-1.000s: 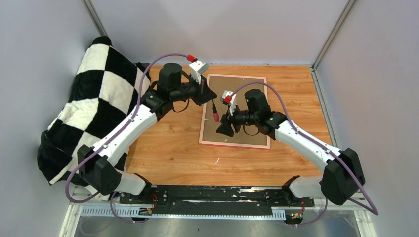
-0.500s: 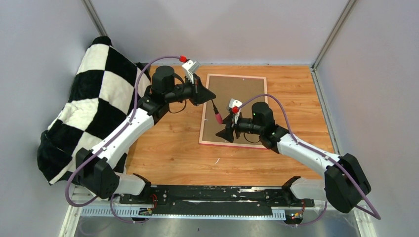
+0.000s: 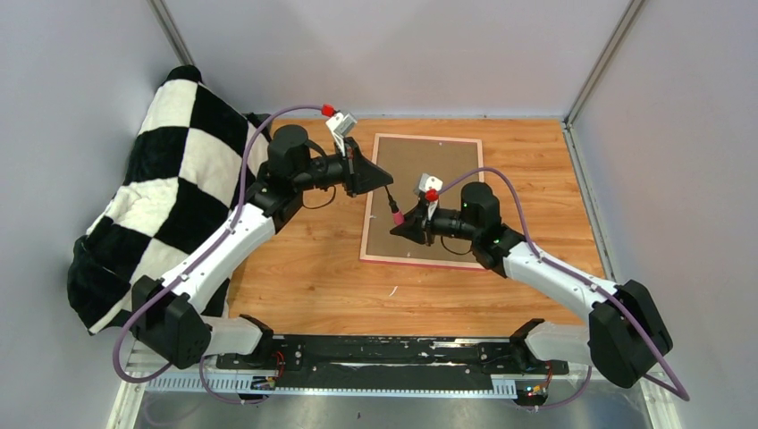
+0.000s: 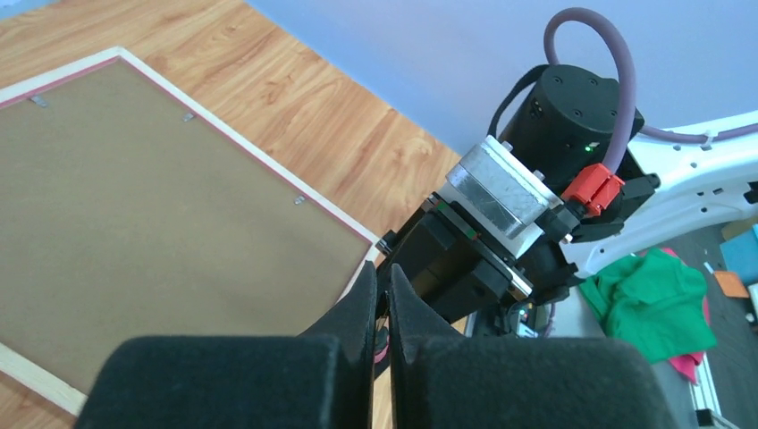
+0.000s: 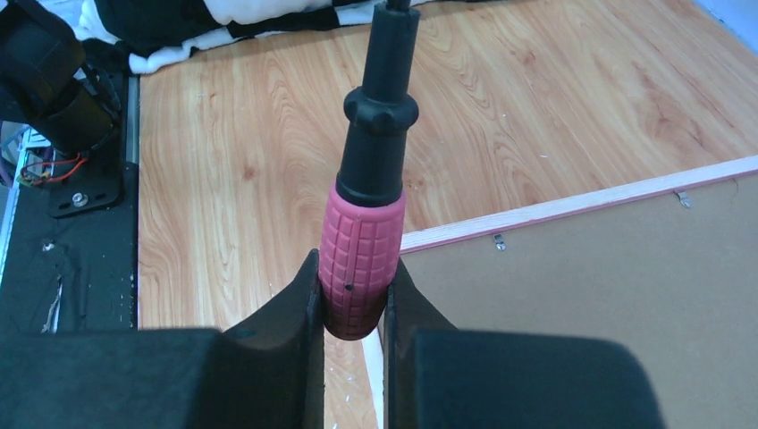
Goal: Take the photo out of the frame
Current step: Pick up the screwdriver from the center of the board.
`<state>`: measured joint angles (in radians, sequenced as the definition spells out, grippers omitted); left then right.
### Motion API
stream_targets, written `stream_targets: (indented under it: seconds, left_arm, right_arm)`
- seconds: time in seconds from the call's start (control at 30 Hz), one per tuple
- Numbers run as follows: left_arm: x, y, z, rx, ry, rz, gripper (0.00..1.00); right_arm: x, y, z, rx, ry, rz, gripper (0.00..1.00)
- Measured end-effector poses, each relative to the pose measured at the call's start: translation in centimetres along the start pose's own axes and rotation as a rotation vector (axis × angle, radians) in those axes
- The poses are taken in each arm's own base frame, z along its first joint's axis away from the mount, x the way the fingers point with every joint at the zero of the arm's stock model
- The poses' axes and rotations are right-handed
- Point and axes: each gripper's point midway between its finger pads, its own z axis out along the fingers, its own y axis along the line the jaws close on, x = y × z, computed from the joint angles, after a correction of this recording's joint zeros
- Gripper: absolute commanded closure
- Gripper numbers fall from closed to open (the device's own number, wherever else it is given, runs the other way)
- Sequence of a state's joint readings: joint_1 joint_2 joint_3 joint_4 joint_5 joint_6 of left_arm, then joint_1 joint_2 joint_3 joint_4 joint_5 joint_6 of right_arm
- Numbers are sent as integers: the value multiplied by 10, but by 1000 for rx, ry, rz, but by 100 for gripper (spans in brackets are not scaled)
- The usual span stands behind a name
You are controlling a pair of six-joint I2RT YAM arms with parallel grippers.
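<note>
On the bench (image 3: 304, 268), slightly right of the middle, the frame (image 5: 572, 207) lies face down. Its brown board (image 3: 438, 170) faces up, so the photo is hidden, presumably under that board inside the frame. Small metal clips (image 5: 499, 240) sit along the inner edge and seem to lie over the board's rim, so nothing looks released yet.

Above the frame's left edge a tool (image 5: 362, 259) with a pink ribbed handle and a black shaft spans the two arms. The right claw (image 5: 352, 277) pinches the pink handle, one finger against each side. The left claw (image 4: 382, 277) is pressed together, and the tool's thin end appears to be caught at its tips. A checkered blanket (image 3: 179, 188) is heaped at the far left, well apart from all this.

I judge the step in hand to be a hand-over of the tool, ahead of opening the clips. Next, the left claw should let go once the right one's hold is firm. The right arm must then bring the tool's tip down to one clip at a shallow angle and lever it aside without gouging the board.
</note>
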<state>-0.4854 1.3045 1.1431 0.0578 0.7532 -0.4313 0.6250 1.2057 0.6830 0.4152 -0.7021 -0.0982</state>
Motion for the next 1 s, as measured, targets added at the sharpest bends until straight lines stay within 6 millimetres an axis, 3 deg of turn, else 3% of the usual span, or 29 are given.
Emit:
stream_targets:
  seconds: [0.1, 0.13, 0.2, 0.27, 0.4, 0.57, 0.67, 0.73, 0.87, 1.0]
  left_arm:
    - [0, -2, -3, 5, -2, 7, 78]
    - [-1, -1, -5, 2, -5, 4, 65]
    - [-6, 3, -10, -9, -21, 7, 26]
    - [-17, 12, -21, -34, -53, 10, 2]
    - [-35, 30, -52, -99, -113, 33, 0]
    - [-41, 33, -79, -112, -140, 90, 0]
    - [-34, 28, -80, -88, -120, 113, 0]
    - [-27, 36, -78, -125, -88, 130, 0]
    - [-15, 49, -57, -212, 37, 188, 0]
    - [13, 59, -44, -206, 156, 198, 0]
  right_arm:
    - [0, -1, -2, 1, 20, 3, 100]
    - [0, -1, -3, -1, 28, -8, 100]
    - [-2, -1, -6, -7, 56, -44, 100]
    - [-7, -4, -10, 0, 85, -100, 100]
    - [-17, -11, -23, 31, 148, -227, 100]
    - [-16, -13, -47, 47, 248, -362, 100]
    - [-3, -12, -57, 43, 321, -393, 100]
    - [6, -16, -62, 54, 376, -401, 100]
    - [25, -28, -74, 93, 487, -424, 100]
    - [34, -30, -81, 89, 546, -457, 100]
